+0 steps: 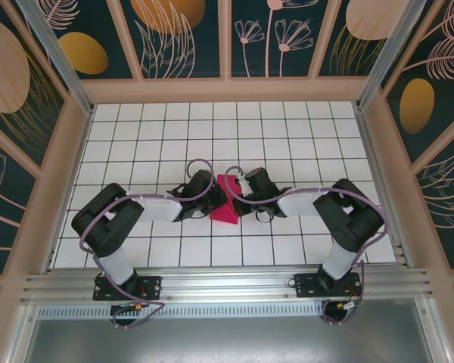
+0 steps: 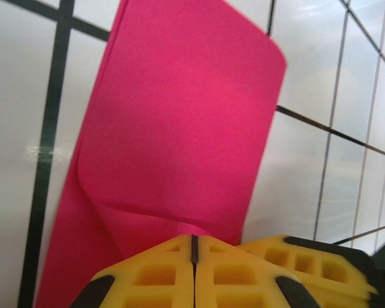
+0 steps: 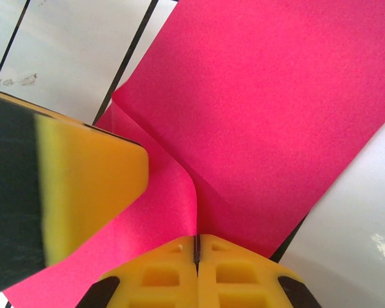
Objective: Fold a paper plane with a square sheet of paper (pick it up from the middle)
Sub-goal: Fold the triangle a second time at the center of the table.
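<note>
At the middle of the gridded table [image 1: 287, 136], 2 arms meet over the square sheet of paper [image 1: 225, 200], which stands bunched and partly folded between them, its outline hard to read from above because both wrists crowd it. The left gripper [image 2: 194, 247] has its yellow fingers pressed together with the magenta paper [image 2: 179, 115] beyond their tips; the sheet's lower part is cut off by the frame. The right gripper [image 3: 197, 247] is clamped tight on the paper [image 3: 256, 109], a crease running up from its seam, while a blurred yellow-and-black finger of the other gripper covers the sheet's left portion. From overhead, the fingertips of the left gripper [image 1: 209, 206] and right gripper [image 1: 238, 200] are hard to make out. Bare tiles lie open on every side, with the patterned walls [image 1: 181, 38] well apart.
</note>
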